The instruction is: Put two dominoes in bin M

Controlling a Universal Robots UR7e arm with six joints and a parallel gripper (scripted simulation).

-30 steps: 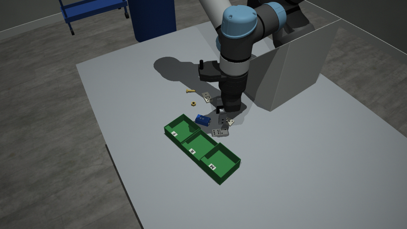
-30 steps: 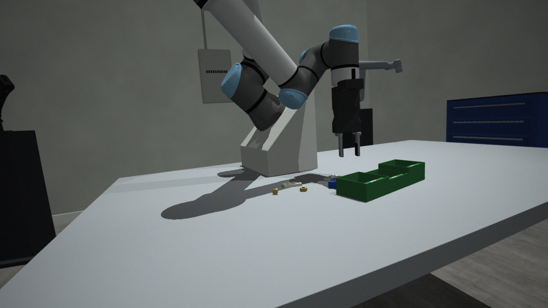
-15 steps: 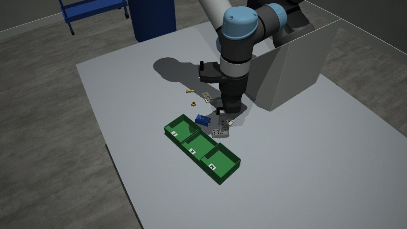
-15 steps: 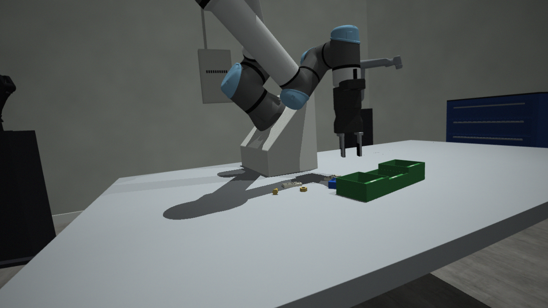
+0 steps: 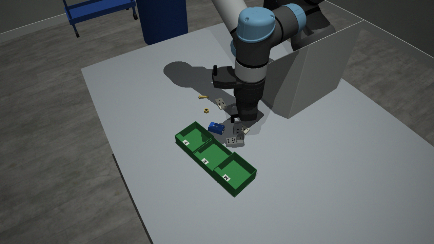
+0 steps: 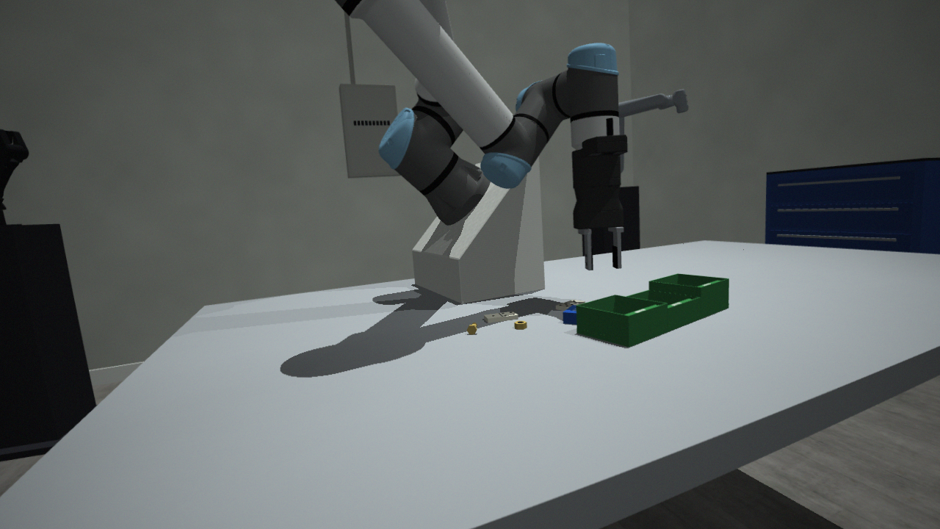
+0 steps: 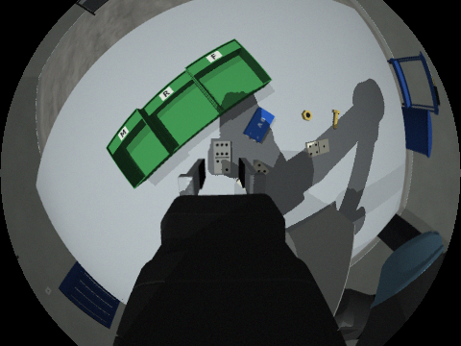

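the claw (image 5: 236,126) (image 6: 603,268) (image 7: 222,167) hangs upright above the smooth, pale grey surface (image 5: 303,182) (image 6: 328,427) (image 7: 96,120). its 2 straight metallic fingers stand apart, with dark, flat pads facing each other and nothing clamped between them.

3 dominoes lie on the surface, outside the bins. the six-and-two domino (image 5: 230,141) (image 7: 221,150), a flat pale grey rectangle with round black pips and a line across its middle, lies below the claw, partly in shadow. a partly hidden domino (image 5: 247,130) (image 7: 260,166) lies just beside it, behind 1 finger in the wrist view. the farther domino (image 5: 220,103) (image 6: 501,317) (image 7: 317,147), pale and hard-edged, lies flat nearer the bolt and the nut.

bin m (image 5: 238,173) (image 6: 713,295) (image 7: 149,151) is a square, open green box with thin, straight walls and a white label; no domino is in it. it stands at 1 end of a row of 3, beside bin r (image 5: 216,153) (image 7: 184,112), with bin f (image 5: 194,138) (image 6: 601,328) (image 7: 230,74) at the other end.

a chunky blue block (image 5: 216,127) (image 6: 570,316) (image 7: 259,125) with pale lettering lies near bin f. the brass-coloured nut (image 5: 206,110) (image 6: 520,325) (image 7: 306,115) is six-sided with a round hole; the slim bolt (image 5: 203,97) (image 6: 471,328) (image 7: 335,118) lies on its side, in the same yellowish metal tone.

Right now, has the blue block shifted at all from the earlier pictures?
No, the blue block has not shifted either way, judged against the grey mount in the top view.
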